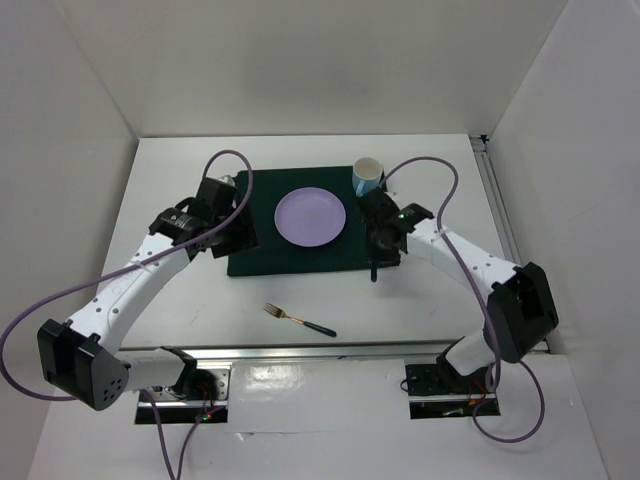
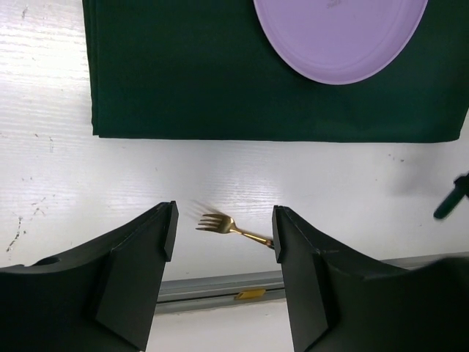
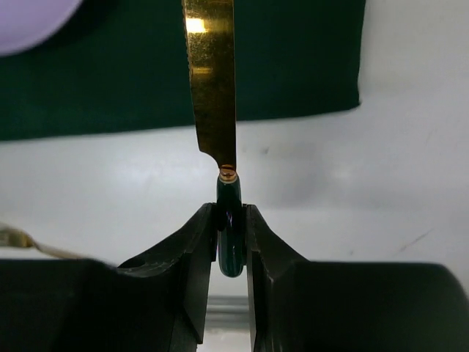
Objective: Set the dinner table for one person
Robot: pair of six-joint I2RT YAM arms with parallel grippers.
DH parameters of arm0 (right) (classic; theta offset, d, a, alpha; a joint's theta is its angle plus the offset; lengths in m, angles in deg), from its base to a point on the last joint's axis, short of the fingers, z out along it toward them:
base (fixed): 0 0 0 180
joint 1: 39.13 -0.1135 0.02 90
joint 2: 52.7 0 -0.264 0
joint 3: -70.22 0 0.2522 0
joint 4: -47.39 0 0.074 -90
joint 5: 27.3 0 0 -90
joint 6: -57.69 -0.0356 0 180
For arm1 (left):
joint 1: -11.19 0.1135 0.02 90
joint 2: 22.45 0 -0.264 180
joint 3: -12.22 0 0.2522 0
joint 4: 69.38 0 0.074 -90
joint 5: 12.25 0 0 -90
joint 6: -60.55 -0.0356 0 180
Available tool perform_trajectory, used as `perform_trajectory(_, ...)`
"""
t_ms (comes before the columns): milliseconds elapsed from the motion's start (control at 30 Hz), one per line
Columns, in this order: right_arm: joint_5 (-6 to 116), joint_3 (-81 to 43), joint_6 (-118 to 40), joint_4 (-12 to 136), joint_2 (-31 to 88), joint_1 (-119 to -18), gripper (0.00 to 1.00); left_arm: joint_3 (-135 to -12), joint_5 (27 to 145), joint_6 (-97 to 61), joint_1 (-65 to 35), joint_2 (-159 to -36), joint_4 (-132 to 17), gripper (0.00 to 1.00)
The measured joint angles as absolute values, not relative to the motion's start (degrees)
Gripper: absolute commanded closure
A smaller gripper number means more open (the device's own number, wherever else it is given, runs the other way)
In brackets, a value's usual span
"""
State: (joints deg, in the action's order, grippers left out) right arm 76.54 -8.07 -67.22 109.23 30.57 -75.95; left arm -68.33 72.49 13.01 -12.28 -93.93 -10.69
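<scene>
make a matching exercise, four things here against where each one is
1 round lilac plate
2 gold fork with dark green handle
3 gold knife with green handle
4 pale blue cup

A clamped in the right pincer
B far right corner of the dark green cloth mat
C middle of the mat
D bare white tabletop

Pairs: 1-C; 2-D; 3-A; 4-B

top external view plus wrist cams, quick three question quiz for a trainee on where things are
1. True or false: the gold fork with a dark handle lies on the dark green cloth mat.
2. The right gripper holds: A) a gold-bladed knife with a green handle; B) a spoon; C) nothing.
3. Fill in: the round lilac plate rests on the ___.
Key: 1 false, it lies on the white tabletop; 2 A; 3 mat.
</scene>
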Motion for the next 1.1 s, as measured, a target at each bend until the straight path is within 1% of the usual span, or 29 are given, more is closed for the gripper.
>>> perform_trajectory(67, 75.76, -9.4, -64.03, 106.96, 33.21, -72.23, 1.0, -68.72, 72.43, 13.12, -12.28, -93.93, -10.51, 0.29)
perform_trajectory(200, 74.12, -11.89, -59.16, 102.39, 40.49, -67.4, 1.0, -68.85, 72.45, 13.9, -12.63, -93.93, -10.34, 0.36)
perform_trajectory(367, 72.08, -14.01, -55.29, 99.42, 46.7, -65.28, 1.0, -68.85, 72.45, 14.19, -13.04, -94.02, -10.23, 0.36)
perform_trajectory(567, 70.55, -16.2, -53.54, 97.62, 49.67, -64.06, 1.0, -68.83, 72.45, 14.21, -13.28, -94.37, -10.23, 0.36)
perform_trajectory(800, 69.31, -18.91, -53.15, 96.49, 54.39, -61.76, 1.0, -68.83, 73.17, 14.19, -13.57, -94.39, -10.27, 0.3)
perform_trajectory(867, 69.29, -18.93, -53.06, 96.46, 55.2, -61.24, 0.97, -68.83, 73.26, 14.32, -14.07, -94.52, -10.27, 0.29)
perform_trajectory(1000, 69.22, -18.95, -52.99, 96.31, 56.1, -60.98, 0.84, -68.83, 73.58, 14.69, -15.34, -94.74, -10.25, 0.28)
perform_trajectory(1033, 69.2, -18.98, -52.97, 96.25, 56.23, -60.98, 0.79, -68.83, 73.58, 14.89, -15.53, -94.74, -10.27, 0.28)
perform_trajectory(1100, 69.13, -18.98, -52.82, 96.05, 56.42, -60.98, 0.76, -68.83, 73.61, 15.61, -16.04, -94.74, -10.27, 0.28)
